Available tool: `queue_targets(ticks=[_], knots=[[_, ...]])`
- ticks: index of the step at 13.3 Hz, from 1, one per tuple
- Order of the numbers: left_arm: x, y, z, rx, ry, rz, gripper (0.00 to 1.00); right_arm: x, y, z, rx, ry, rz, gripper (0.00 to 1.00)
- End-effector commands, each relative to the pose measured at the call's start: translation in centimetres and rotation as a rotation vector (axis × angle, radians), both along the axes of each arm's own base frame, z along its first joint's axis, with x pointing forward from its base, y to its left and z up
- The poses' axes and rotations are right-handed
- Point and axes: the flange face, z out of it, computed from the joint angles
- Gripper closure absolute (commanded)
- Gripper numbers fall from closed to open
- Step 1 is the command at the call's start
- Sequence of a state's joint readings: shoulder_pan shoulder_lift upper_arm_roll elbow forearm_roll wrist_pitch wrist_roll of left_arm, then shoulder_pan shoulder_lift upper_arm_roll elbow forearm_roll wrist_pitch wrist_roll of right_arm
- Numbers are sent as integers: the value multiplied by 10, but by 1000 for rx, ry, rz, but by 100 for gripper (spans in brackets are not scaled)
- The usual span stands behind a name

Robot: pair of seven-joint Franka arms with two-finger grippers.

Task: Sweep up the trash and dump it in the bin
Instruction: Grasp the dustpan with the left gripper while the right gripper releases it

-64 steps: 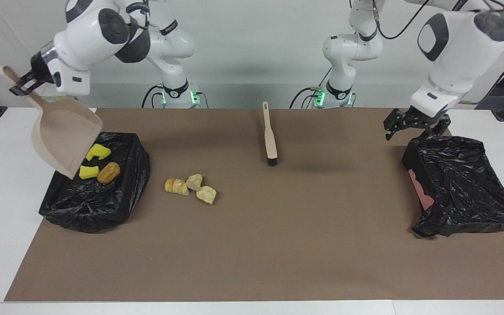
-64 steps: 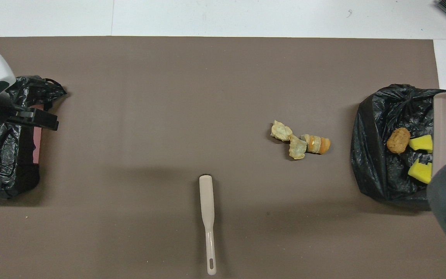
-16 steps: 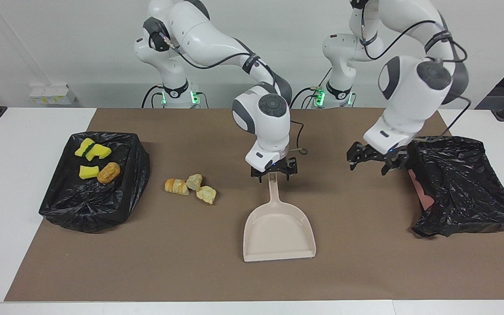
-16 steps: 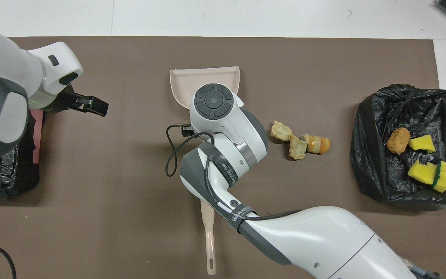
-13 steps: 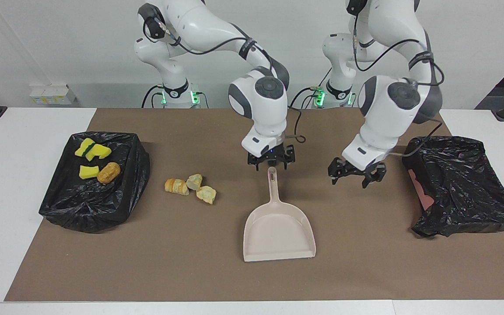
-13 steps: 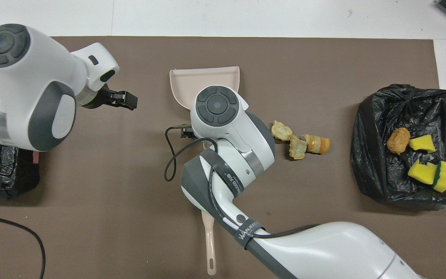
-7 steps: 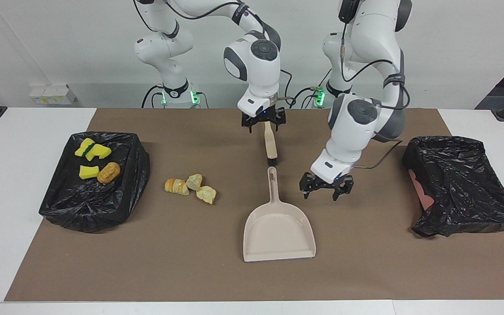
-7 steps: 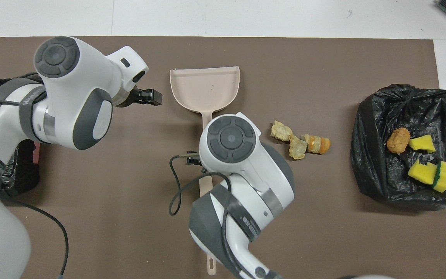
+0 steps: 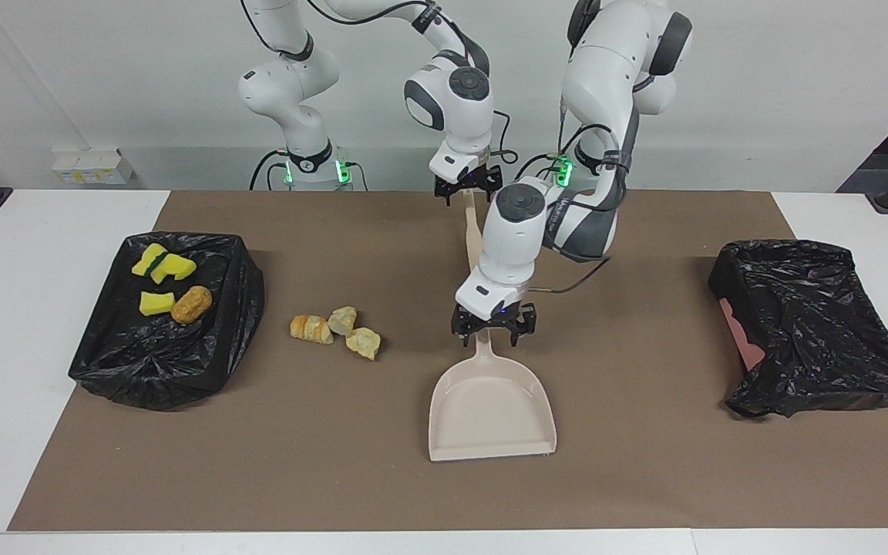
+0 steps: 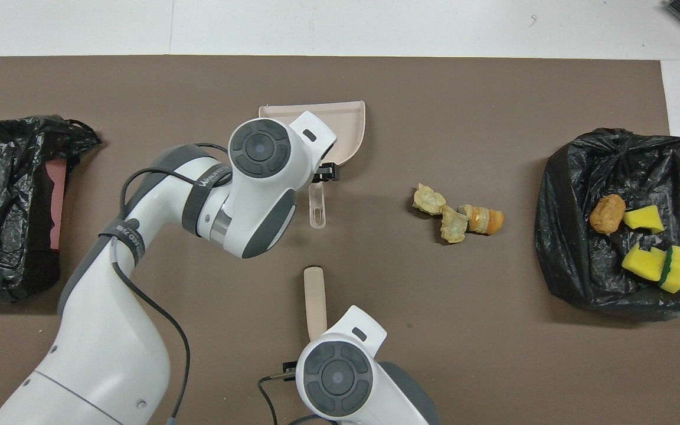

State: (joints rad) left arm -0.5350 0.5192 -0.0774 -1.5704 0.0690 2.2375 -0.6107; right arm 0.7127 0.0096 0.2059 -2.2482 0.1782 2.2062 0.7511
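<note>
White lettering ran along the grey band on the left arm's forearm in the overhead view, too small to read; more small lettering showed on a second grey band of that arm. The left gripper [image 9: 493,327] stood low over the handle of the beige dustpan [image 9: 490,408], just where the handle meets the pan, its fingers spread wide to either side of the handle and not clamped on it; whether they touched it could not be told. The dustpan lay flat and empty at the middle of the brown mat [image 9: 644,478], its mouth turned away from the robots. The left arm came in from its base, bent at the elbow, with the wrist pointing straight down. The right gripper [image 9: 469,187] hung over the handle of the brush [image 9: 473,235], near where it meets the head, which lay on the mat nearer to the robots than the dustpan; whether it had closed on that handle could not be told. The right arm reached down low over the brush, its wrist also aimed down. Three pale bread pieces [image 9: 334,327] sat in a tight cluster on the mat, beside the dustpan toward the right arm's end of the table. The yellow sponge chunks [image 9: 157,302] and the brown bread roll [image 9: 191,304] lay on the black-bagged bin [image 9: 166,362] at that end. A second black bag [image 9: 814,324], with a pink patch showing at its edge, sat at the left arm's end.
</note>
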Motion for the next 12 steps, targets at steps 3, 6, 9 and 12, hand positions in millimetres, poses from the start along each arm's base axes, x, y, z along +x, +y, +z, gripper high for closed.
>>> queue_targets(ticks=[3, 6, 9, 12], knots=[[0, -1, 6, 27, 14, 52, 80, -11, -4, -16, 5, 10, -20, 0], [1, 4, 5, 44, 11, 35, 100, -19, 5, -32, 2, 15, -19, 0], [9, 17, 24, 40, -25, -22, 100, -21, 6, -32, -5, 21, -5, 15], [30, 61, 55, 57, -60, -142, 100, -19, 5, -22, -12, 28, 0, 20]])
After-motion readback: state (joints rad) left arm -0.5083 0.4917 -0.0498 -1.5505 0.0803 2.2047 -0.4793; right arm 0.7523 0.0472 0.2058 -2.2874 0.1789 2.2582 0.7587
